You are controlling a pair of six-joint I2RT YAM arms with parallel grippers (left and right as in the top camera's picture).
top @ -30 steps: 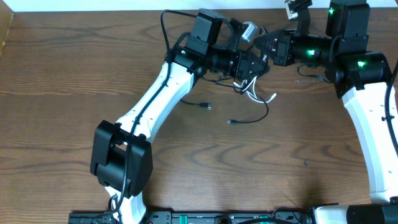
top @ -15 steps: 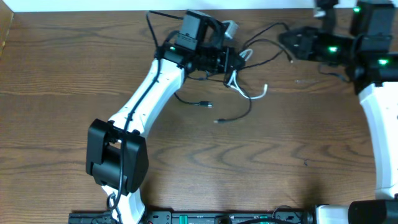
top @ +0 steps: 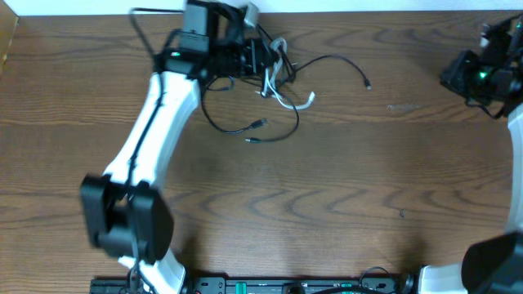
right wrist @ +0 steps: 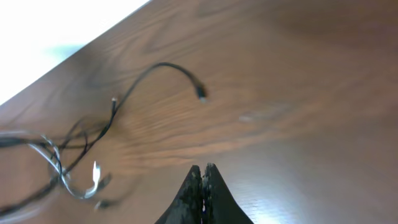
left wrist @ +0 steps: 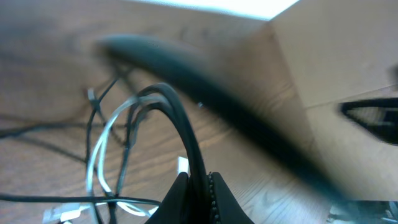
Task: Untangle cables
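Observation:
The cables [top: 288, 100] hang as a loose tangle above the back of the table, black cords with a white one [left wrist: 99, 155] among them. My left gripper [top: 263, 62] is at the tangle's left edge, shut on a black cable [left wrist: 180, 118] that arches up out of its jaws [left wrist: 200, 182]. One black strand runs right to a small plug [top: 368, 83], also seen in the right wrist view [right wrist: 201, 96]. My right gripper [top: 451, 78] is far to the right, apart from the cables, shut with nothing in it [right wrist: 203, 168].
Two more plug ends [top: 255, 131] hang in the air below the tangle. The left arm [top: 151, 131] stretches diagonally across the left half of the table. The table's back edge [top: 343, 11] runs just behind the tangle.
My left gripper has shut on the black cable and dragged the tangle left. The right arm has drawn back to the right, leaving one black strand stretched out above the table.

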